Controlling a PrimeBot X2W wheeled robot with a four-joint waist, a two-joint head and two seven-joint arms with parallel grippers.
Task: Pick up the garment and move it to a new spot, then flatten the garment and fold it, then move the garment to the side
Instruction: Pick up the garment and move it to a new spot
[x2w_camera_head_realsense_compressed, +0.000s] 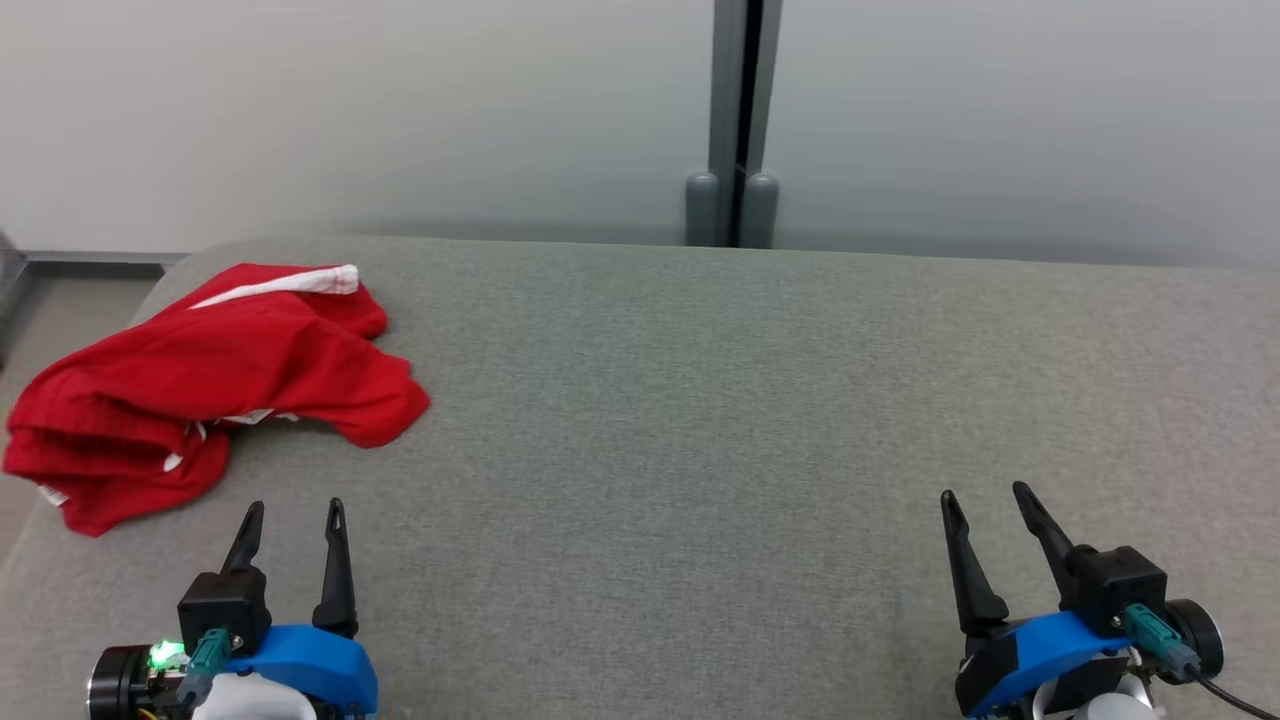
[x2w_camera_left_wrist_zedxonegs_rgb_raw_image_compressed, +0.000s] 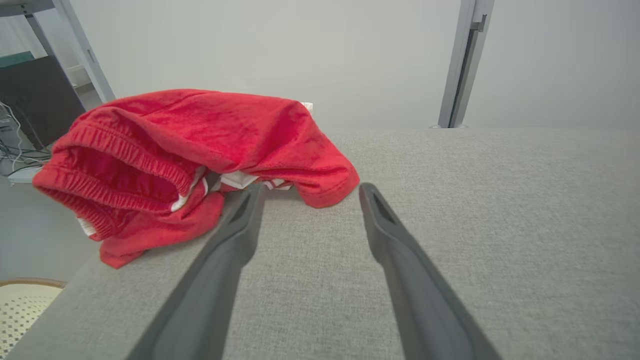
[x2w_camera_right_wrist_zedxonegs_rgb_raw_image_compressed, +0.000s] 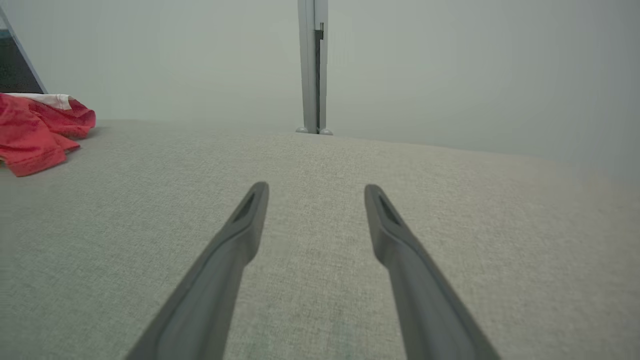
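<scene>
A crumpled red garment (x2w_camera_head_realsense_compressed: 210, 380) with white trim and an elastic waistband lies bunched at the far left of the grey fabric surface (x2w_camera_head_realsense_compressed: 700, 420), partly draped over the left edge. My left gripper (x2w_camera_head_realsense_compressed: 297, 510) stands open just in front of it, near the front edge, fingers empty. In the left wrist view the garment (x2w_camera_left_wrist_zedxonegs_rgb_raw_image_compressed: 200, 150) sits right beyond the left gripper (x2w_camera_left_wrist_zedxonegs_rgb_raw_image_compressed: 310, 192), whose left fingertip nearly reaches its hem. My right gripper (x2w_camera_head_realsense_compressed: 985, 495) rests open at the lower right, far from the garment (x2w_camera_right_wrist_zedxonegs_rgb_raw_image_compressed: 35, 130). The right gripper (x2w_camera_right_wrist_zedxonegs_rgb_raw_image_compressed: 316, 192) holds nothing.
A pale wall with a grey vertical post (x2w_camera_head_realsense_compressed: 738, 120) runs behind the surface. Left of the surface, the floor, a dark unit with cables (x2w_camera_left_wrist_zedxonegs_rgb_raw_image_compressed: 25, 100) and a perforated cream object (x2w_camera_left_wrist_zedxonegs_rgb_raw_image_compressed: 20, 310) show. The wide middle and right of the surface are bare fabric.
</scene>
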